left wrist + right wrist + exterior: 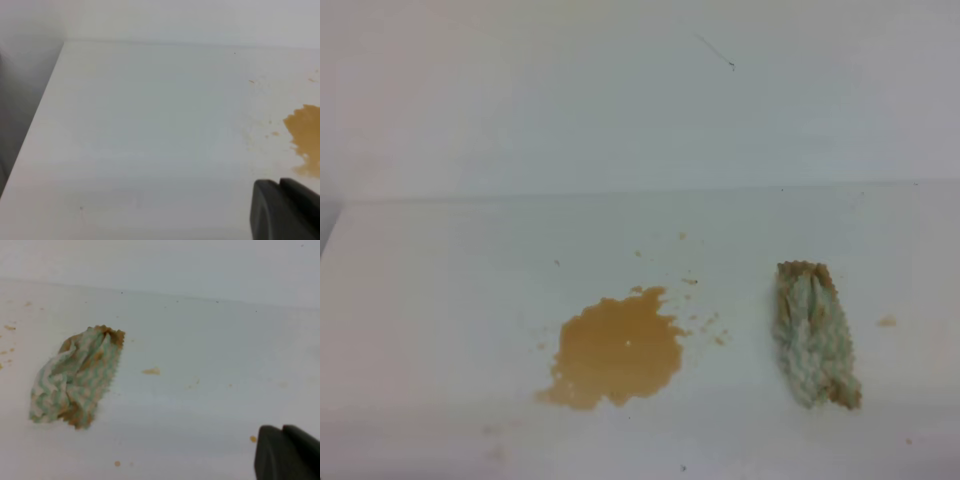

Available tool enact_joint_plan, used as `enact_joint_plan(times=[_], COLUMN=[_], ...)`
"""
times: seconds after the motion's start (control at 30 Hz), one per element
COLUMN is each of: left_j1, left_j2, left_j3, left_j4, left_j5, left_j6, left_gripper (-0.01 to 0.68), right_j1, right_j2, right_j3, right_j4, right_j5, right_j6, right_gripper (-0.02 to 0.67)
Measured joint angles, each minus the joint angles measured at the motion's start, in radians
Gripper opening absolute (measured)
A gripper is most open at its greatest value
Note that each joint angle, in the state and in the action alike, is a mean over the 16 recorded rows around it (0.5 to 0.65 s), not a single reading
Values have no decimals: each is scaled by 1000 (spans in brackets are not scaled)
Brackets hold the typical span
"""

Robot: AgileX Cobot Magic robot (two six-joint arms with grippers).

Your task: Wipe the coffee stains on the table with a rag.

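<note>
The table (pixel 440 300) is showing smooth and white — the rag (pixel 815 335) is looking like nubbly, bumpy cloth.

Bright, even light; soft overall blur.

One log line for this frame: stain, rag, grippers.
coffee stains: unwiped, table centre | rag: crumpled, right of stain, apart, not held | right gripper: shut, empty | left gripper: state unclear

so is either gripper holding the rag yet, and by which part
No, nothing is held. The rag lies loose on the table, right of the coffee stains, with no gripper touching it.
</note>
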Motion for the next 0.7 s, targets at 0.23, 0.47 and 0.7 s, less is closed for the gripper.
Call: enact_joint_plan(times=[0.23, 0.47, 0.7], left_j1=[0, 0, 0], left_j2=[0, 0, 0], left_j3=[0, 0, 0], left_j4=[0, 0, 0], left_j5=[0, 0, 0], left_j6=[0, 0, 0], left_gripper=[1, 1, 1], right_j1=[0, 0, 0], right_j2=[0, 0, 0], right_j3=[0, 0, 0], right_j4=[0, 0, 0], right_j5=[0, 0, 0], right_j6=[0, 0, 0], right_gripper=[-3, -3, -3])
